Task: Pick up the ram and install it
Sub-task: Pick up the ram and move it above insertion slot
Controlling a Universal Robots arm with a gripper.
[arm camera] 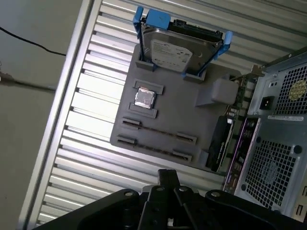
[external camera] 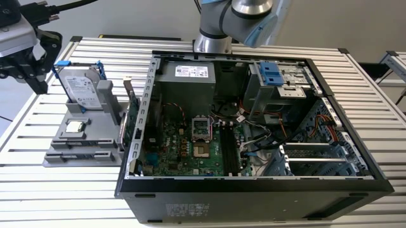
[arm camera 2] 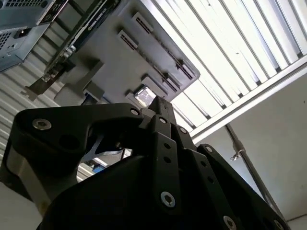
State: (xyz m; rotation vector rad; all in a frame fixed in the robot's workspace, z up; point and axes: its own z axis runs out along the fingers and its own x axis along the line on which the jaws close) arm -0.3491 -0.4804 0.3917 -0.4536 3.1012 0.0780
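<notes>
The clenched claw (arm camera: 168, 176) hangs near the hard drive (external camera: 82, 88); the exterior view adds the motherboard (external camera: 184, 149).

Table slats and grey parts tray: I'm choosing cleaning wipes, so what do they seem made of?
Table slats: likely bare aluminium, silvery ribbed profiles with bright glare. Grey parts tray: probably matte plastic, dull uniform surface with moulded-looking slots.
</notes>
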